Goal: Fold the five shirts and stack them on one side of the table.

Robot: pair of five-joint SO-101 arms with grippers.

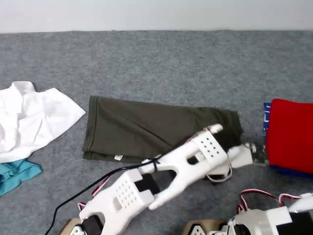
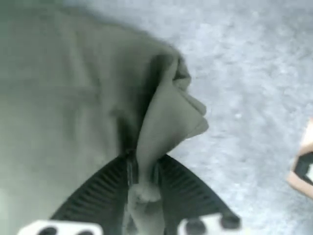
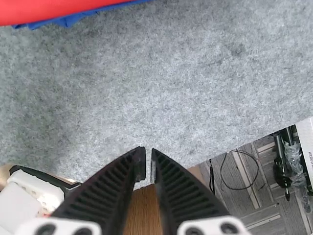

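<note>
Clamped the left gripper point(image 2: 142, 169) on a fold of the olive shirt point(image 2: 168, 122) near the red shirt point(image 1: 291, 134). Held the right gripper point(image 3: 148, 157) empty, fingers pressed together, over the grey mat point(image 3: 195, 73).

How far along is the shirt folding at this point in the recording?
Done: a red shirt lies folded on a blue shirt at the right. In hand: the left end effector is shut on an end of the partly folded olive shirt at centre; the right end effector is shut, empty. Remaining: the crumpled white shirt and teal shirt at the left.
</note>
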